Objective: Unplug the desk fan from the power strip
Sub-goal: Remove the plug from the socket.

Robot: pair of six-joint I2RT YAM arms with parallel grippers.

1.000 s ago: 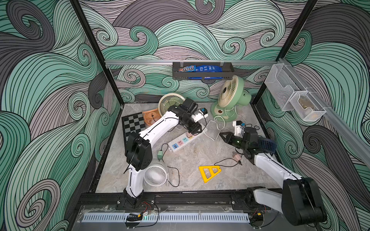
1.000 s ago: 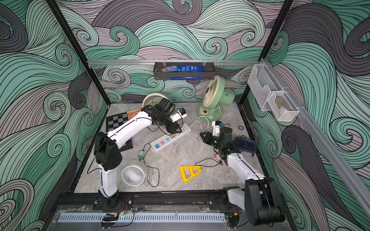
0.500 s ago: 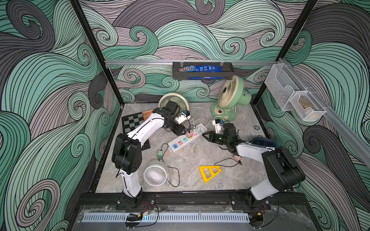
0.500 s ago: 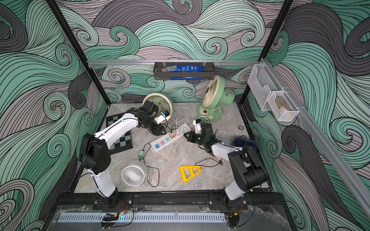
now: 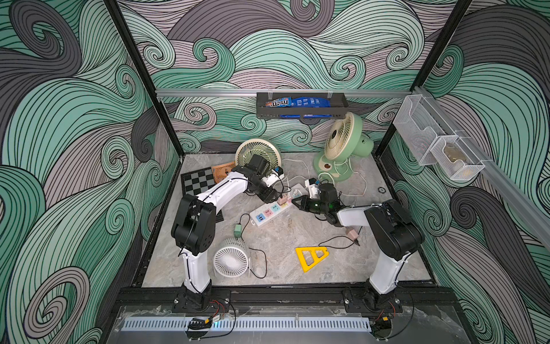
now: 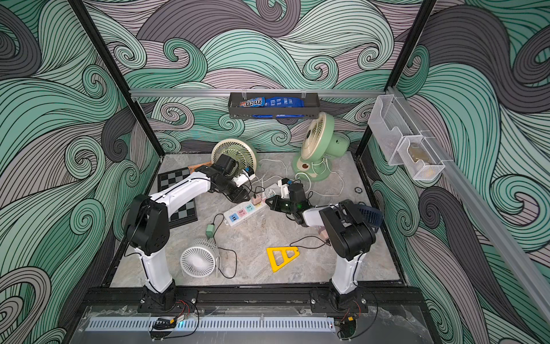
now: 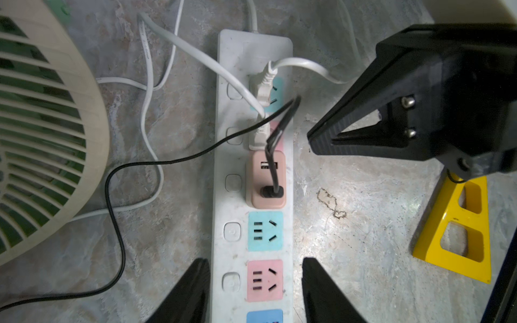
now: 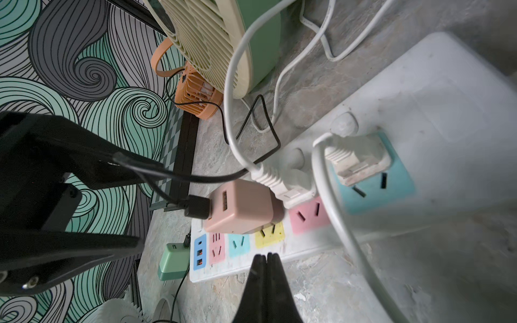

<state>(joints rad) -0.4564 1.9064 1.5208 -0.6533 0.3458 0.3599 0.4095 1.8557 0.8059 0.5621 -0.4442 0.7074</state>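
Power strip (image 7: 228,207) lies between the parted left claw (image 7: 253,260) tips.

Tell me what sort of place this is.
Probably a lab robot cell, not a home: wave-print walls on a black frame box in a table, a left arm and a right arm are bolted to its front rail, and fans and a power strip lie on it.

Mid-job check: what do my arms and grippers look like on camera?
The left arm and right arm: white links, bulky black joints, thin black cable along each. The left gripper and right gripper: black tapering wedges, small silver screws.
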